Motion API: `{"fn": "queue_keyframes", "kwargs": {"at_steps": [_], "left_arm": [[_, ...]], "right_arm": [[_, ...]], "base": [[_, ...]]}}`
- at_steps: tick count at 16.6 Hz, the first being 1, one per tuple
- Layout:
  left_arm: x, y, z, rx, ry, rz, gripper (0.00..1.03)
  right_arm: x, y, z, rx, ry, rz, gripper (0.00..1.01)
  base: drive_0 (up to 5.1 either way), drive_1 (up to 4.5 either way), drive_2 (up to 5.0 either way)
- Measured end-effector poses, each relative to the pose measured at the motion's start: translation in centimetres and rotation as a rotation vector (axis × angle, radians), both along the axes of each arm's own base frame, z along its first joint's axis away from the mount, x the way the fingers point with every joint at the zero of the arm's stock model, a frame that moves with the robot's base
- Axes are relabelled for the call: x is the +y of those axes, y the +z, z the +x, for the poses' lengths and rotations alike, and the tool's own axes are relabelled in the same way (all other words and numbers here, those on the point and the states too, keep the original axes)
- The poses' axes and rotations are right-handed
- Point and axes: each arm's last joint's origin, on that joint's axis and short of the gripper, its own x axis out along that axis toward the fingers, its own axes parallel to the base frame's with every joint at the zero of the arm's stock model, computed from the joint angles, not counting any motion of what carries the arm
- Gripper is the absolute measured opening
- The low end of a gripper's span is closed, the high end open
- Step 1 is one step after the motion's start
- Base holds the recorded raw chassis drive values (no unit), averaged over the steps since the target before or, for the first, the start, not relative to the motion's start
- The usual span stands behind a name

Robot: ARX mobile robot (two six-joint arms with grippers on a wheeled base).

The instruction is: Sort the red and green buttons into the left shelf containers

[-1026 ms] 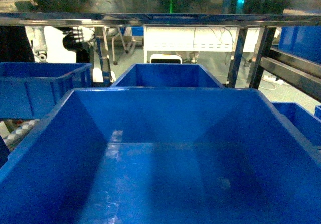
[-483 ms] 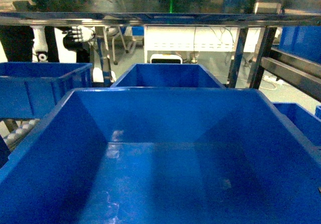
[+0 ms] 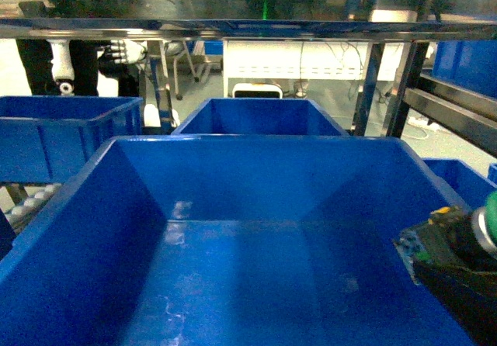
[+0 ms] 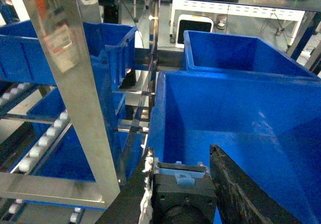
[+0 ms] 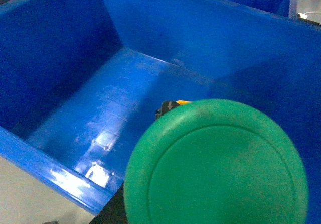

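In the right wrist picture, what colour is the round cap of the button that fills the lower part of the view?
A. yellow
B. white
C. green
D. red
C: the large round cap of the button is plainly green, and it hangs over the inside of the big blue tub.

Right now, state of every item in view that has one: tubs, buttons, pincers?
Near blue tub: upright, nothing seen inside.
Far blue tub: upright behind it, floor hidden.
Left-shelf blue tub: upright, contents hidden.
Green button: held at the right pincer above the near tub's right side.
Dark button body: held between the left pincer's fingers, cap not visible.
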Motion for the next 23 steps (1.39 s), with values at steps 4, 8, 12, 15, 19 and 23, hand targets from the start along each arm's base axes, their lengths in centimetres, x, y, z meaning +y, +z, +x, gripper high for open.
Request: {"fn": "queue_keyframes", "kwargs": {"at_steps": [4, 8, 12, 15, 19, 23], "left_arm": [[0.0, 0.0, 0.0, 0.000, 0.000, 0.000, 0.27], [0.0, 0.0, 0.0, 0.000, 0.000, 0.000, 0.27], [0.0, 0.0, 0.0, 0.000, 0.000, 0.000, 0.27], [0.0, 0.0, 0.0, 0.000, 0.000, 0.000, 0.27], [0.0, 0.0, 0.0, 0.000, 0.000, 0.000, 0.27], [0.0, 0.0, 0.0, 0.000, 0.000, 0.000, 0.27]], "right_arm": [[2.3, -0.7, 2.4, 0.055, 0.002, -0.043, 0.27], [4.9, -1.8, 3.4, 0.096, -0.002, -0.100, 0.27], [5.4, -1.9, 3.9, 0.125, -0.053, -0.166, 0.27], [5.4, -0.8, 4.5, 0.118, -0.089, -0.179, 0.27], [4.9, -0.6, 4.8, 0.105, -0.123, -0.172, 0.27], [4.7, 0.8, 4.5, 0.018, -0.165, -0.124, 0.27]], "base": [[0.0, 0.00, 0.0], [0.0, 0.00, 0.0], [0.0, 0.00, 0.0], [0.0, 0.00, 0.0], [0.0, 0.00, 0.0], [0.0, 0.00, 0.0]]}}
